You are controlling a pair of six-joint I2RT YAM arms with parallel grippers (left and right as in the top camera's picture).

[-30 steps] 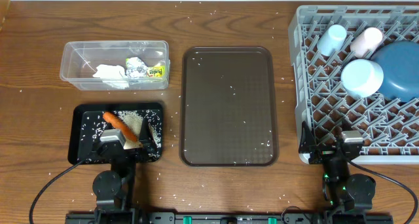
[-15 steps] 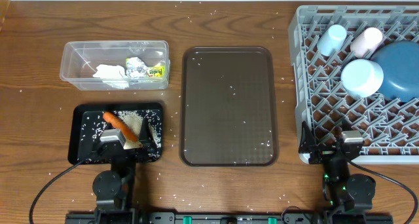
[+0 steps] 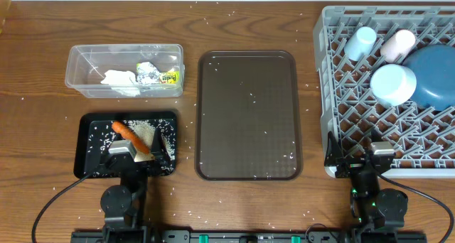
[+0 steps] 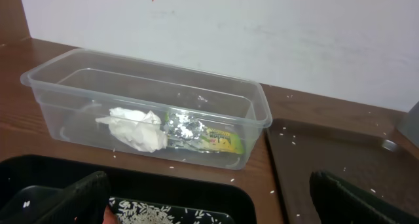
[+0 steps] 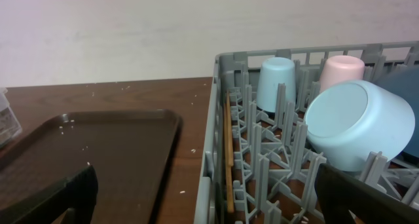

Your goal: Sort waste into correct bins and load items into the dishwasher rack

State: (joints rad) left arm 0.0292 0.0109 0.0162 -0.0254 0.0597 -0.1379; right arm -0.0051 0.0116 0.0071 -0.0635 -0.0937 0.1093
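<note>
The clear tub (image 3: 124, 70) (image 4: 150, 99) holds a crumpled napkin (image 4: 134, 128), a foil ball (image 4: 180, 126) and a green-yellow packet (image 4: 219, 140). On the black tray (image 3: 89, 147) (image 4: 196, 191) lie a carrot (image 3: 130, 136) and loose rice (image 3: 148, 133). My left gripper (image 3: 135, 156) (image 4: 213, 207) hangs open over that tray's near end, holding nothing. The grey rack (image 3: 334, 94) (image 5: 216, 139) carries a light-blue cup (image 5: 276, 83), a pale cup (image 5: 342, 70), an upturned bowl (image 5: 357, 126), the blue plate (image 3: 434, 76) and chopsticks (image 5: 228, 152). My right gripper (image 3: 359, 161) (image 5: 209, 204) stands open at the rack's near-left corner.
A large brown serving tray (image 3: 247, 115) (image 5: 98, 152) lies between the bins and the rack, with a few rice grains on it. More grains are scattered over the wooden table (image 3: 43, 129). A white wall rises behind the table.
</note>
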